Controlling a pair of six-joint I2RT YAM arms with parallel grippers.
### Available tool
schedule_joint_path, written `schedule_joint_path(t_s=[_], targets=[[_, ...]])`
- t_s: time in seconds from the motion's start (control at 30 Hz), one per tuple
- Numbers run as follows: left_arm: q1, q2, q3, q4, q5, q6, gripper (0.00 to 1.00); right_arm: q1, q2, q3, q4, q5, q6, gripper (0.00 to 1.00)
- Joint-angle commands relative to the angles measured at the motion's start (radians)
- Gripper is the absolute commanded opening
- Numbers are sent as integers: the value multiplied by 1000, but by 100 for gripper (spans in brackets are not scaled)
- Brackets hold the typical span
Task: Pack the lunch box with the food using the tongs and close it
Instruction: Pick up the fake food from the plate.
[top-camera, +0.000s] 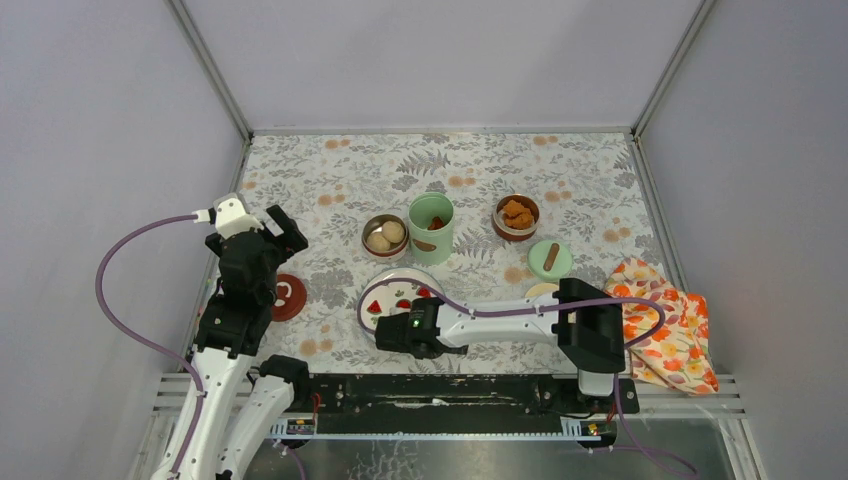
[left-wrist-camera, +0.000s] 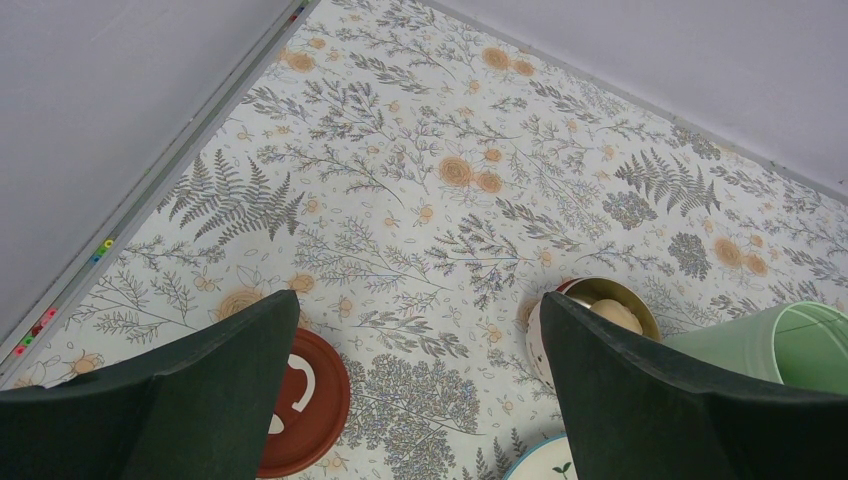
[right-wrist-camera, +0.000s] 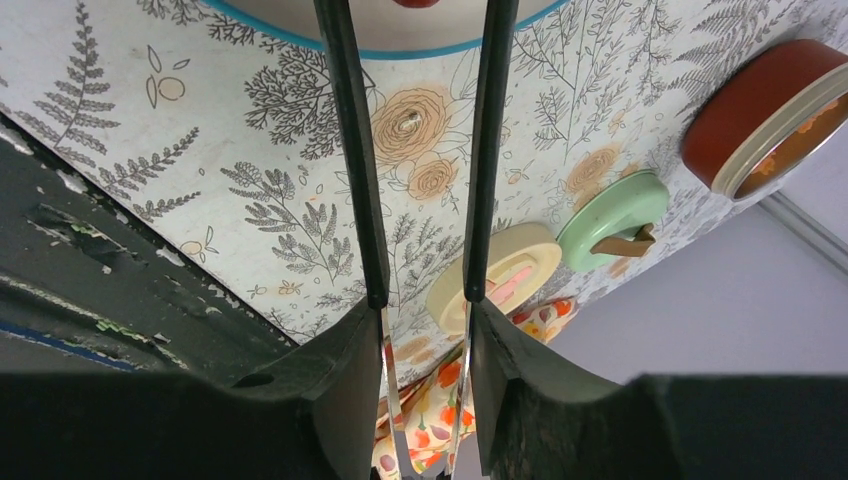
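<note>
My right gripper (top-camera: 392, 324) hangs low over the near rim of the white plate (top-camera: 392, 278). It is shut on the tongs (right-wrist-camera: 352, 160), whose two dark arms stand apart and reach toward the plate's blue edge (right-wrist-camera: 400, 51). The mint-green jar (top-camera: 431, 230) stands open with a red sausage (top-camera: 436, 222) inside. A steel bowl (top-camera: 385, 236) to its left holds pale balls. Another bowl (top-camera: 516, 217) to its right holds orange fried chunks. The green lid (top-camera: 549, 258), cream lid (right-wrist-camera: 505, 272) and dark-red lid (top-camera: 288, 297) lie loose. My left gripper (top-camera: 272, 232) hovers open and empty at the left.
An orange flowered cloth (top-camera: 668, 322) lies bunched at the right, near my right arm's base. In the left wrist view the dark-red lid (left-wrist-camera: 305, 400) lies under the left finger and the bowl of balls (left-wrist-camera: 605, 305) behind the right one. Grey walls enclose three sides.
</note>
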Motion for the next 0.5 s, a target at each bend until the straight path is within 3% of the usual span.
schedule_joint_path(t_s=[0.0, 0.3, 0.47], targets=[[10, -7, 0, 32, 0, 3, 98, -29, 20, 48, -4, -28, -17, 40], [10, -7, 0, 33, 2, 3, 98, -43, -15, 89, -15, -20, -22, 24], [10, -7, 0, 33, 4, 3, 98, -48, -75, 135, -26, 5, -16, 20]])
